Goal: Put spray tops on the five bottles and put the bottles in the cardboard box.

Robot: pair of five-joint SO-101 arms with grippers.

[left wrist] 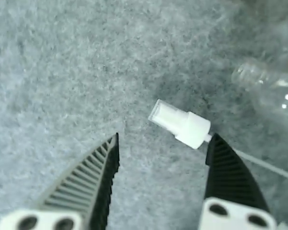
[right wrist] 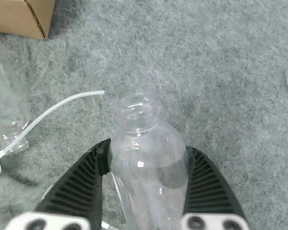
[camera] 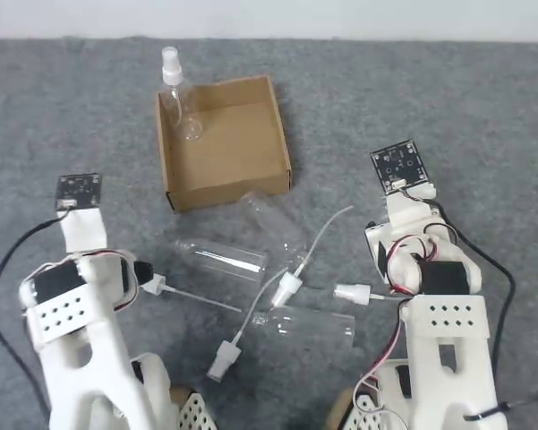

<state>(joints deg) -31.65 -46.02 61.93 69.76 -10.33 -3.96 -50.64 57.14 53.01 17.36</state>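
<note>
Right gripper point(right wrist: 147, 152) seems clamped on uncapped bottle point(right wrist: 144, 139), neck left free for capping; left gripper point(left wrist: 165, 138) spread wide, tips flanking spray top point(left wrist: 179, 125) on carpet point(left wrist: 62, 57); read as set for pickup

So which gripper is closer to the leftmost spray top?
Left. The left gripper is open right at the spray top; the right gripper is away on the other side, shut on a bottle.
</note>
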